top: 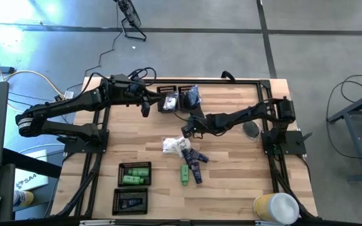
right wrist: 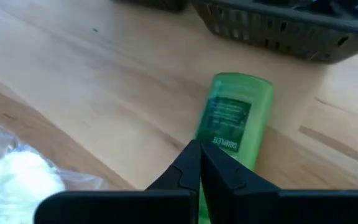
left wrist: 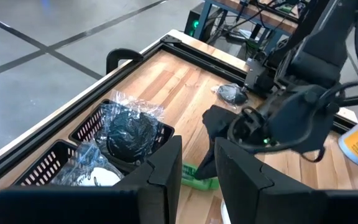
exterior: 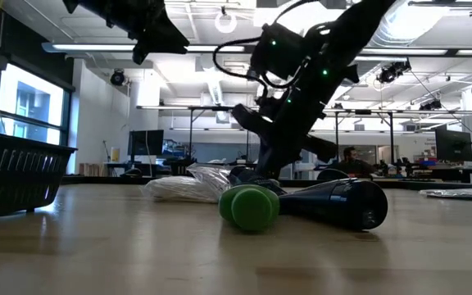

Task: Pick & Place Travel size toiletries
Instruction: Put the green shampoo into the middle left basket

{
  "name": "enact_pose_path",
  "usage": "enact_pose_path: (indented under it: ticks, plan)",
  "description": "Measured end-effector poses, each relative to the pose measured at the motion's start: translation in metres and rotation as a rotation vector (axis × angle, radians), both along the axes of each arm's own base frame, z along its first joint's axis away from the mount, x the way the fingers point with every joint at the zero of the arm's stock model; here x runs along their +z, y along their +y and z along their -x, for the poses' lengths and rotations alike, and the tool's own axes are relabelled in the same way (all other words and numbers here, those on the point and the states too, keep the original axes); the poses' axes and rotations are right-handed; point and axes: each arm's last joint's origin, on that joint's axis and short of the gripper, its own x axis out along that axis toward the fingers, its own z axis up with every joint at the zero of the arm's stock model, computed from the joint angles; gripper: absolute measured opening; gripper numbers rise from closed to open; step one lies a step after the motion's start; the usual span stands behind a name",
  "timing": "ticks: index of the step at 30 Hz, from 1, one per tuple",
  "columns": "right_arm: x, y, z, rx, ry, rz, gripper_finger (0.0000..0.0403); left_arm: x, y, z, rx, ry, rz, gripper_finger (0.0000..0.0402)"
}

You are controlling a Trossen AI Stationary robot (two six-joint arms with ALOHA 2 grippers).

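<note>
Closest to the low camera, one green tube [exterior: 250,206] lies end-on on the bench [exterior: 236,254], with a dark navy tube [exterior: 338,202] touching it and a white crinkly packet [exterior: 188,188] just behind. From above, these belong to a loose pile at the middle of the bench: white packets [top: 175,146], navy tubes [top: 195,164] and the green tube [top: 185,174].

My right end effector [right wrist: 199,163] hovers low over another green tube, fingers pressed fully together and holding nothing. In the overhead view it [top: 189,130] sits just above the white packets.

My left end effector [left wrist: 194,177] hangs over the two mesh trays at the far edge, fingers a narrow gap apart; I cannot tell whether anything is between them. One far tray [left wrist: 160,132] holds a dark round piece in a clear bag [left wrist: 131,129]; its neighbour [left wrist: 42,167] holds another bagged item.

Two more trays sit at the near left: one [top: 135,174] with green tubes, one [top: 131,201] with navy tubes.
</note>
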Motion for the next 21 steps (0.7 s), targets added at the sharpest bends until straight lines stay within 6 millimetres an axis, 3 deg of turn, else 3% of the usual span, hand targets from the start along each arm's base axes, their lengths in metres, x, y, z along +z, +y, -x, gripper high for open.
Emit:
enact_pose_path:
  ticks: [11,21]
  plan:
    - [0.002,-0.006,-0.004,-0.035,-0.033,0.090,0.0002,0.000,0.000,0.000,0.003,0.004,0.001,0.0093]
    - [-0.003,-0.010,0.003,-0.015,0.055,0.025,0.0002,0.000,0.000,0.000,0.003,0.004,0.001,0.0093]
